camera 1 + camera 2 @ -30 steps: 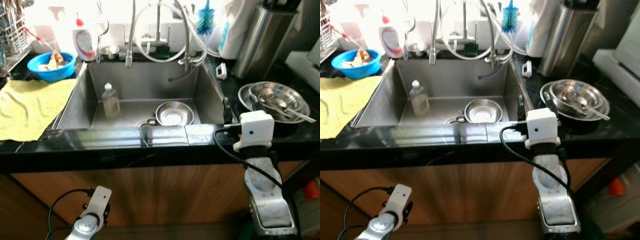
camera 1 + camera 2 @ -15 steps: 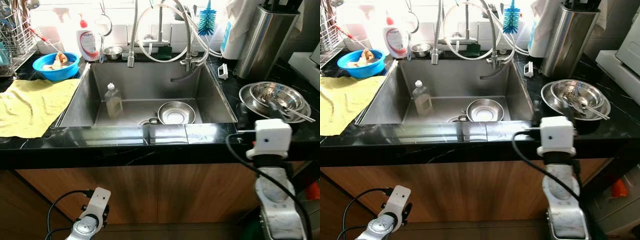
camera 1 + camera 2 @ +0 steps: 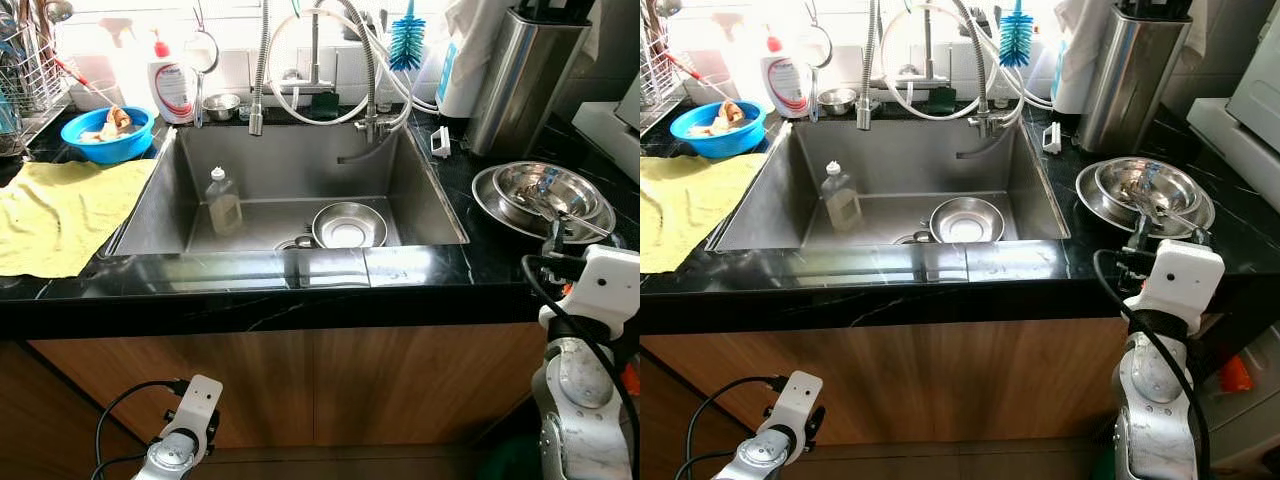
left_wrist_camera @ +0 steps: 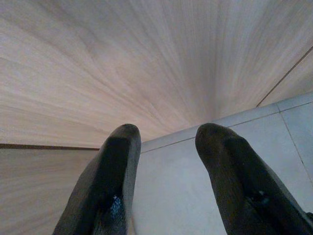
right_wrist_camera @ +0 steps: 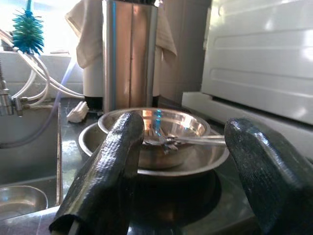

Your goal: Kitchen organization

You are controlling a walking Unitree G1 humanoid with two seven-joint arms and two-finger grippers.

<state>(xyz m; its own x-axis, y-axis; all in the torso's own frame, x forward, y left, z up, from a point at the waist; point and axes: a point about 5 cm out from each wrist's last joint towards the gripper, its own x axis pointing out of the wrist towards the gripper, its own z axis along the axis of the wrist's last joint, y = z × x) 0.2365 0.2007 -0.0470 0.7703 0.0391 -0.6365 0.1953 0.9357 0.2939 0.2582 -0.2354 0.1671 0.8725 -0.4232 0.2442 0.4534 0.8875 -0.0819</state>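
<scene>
Stacked steel bowls [image 3: 545, 195] holding metal utensils [image 3: 585, 225] sit on the black counter right of the sink [image 3: 300, 160]. My right gripper [image 5: 186, 125] is open at the counter's front edge, just in front of these bowls [image 5: 156, 147], with nothing between its fingers [image 5: 112, 166]. Inside the sink lie a small steel bowl [image 3: 348, 225] and an upright clear bottle [image 3: 223, 200]. My left gripper [image 4: 168, 131] is open and hangs low in front of the wooden cabinet, its arm [image 3: 190, 420] idle.
A yellow cloth [image 3: 60, 210] and a blue bowl [image 3: 103, 132] are left of the sink. A detergent bottle [image 3: 174, 88], the faucet hoses [image 3: 315, 60], a blue brush [image 3: 407, 45] and a tall steel canister [image 3: 520, 80] line the back. A white appliance [image 5: 264, 54] stands at the right.
My right arm has swung right, from the sink's front right corner to the counter edge in front of the stacked bowls. The left arm has stayed put.
</scene>
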